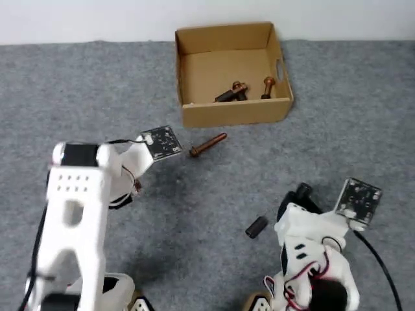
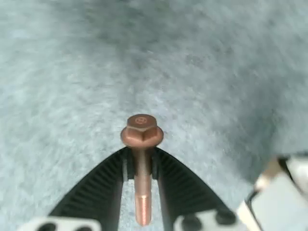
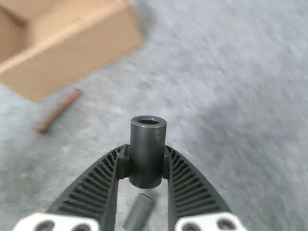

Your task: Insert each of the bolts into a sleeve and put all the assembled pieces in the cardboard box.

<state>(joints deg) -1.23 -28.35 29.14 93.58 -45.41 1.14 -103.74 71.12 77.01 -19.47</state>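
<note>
Pairing is the step in hand: the left gripper (image 2: 141,155) clamps a bolt (image 2: 142,134) by its shank, the right gripper (image 3: 146,156) clamps a sleeve (image 3: 148,139) (bore unobstructed). Next, probably: line shank with bore, then push.

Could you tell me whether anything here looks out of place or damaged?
Nothing stands out: one bolt and one sleeve lie loose on the carpet, unassembled, outside the cardboard box.

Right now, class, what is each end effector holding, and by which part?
The left end effector grips a copper bolt by its shank, just under the head. The right end effector grips a dark sleeve around its lower half.
</note>
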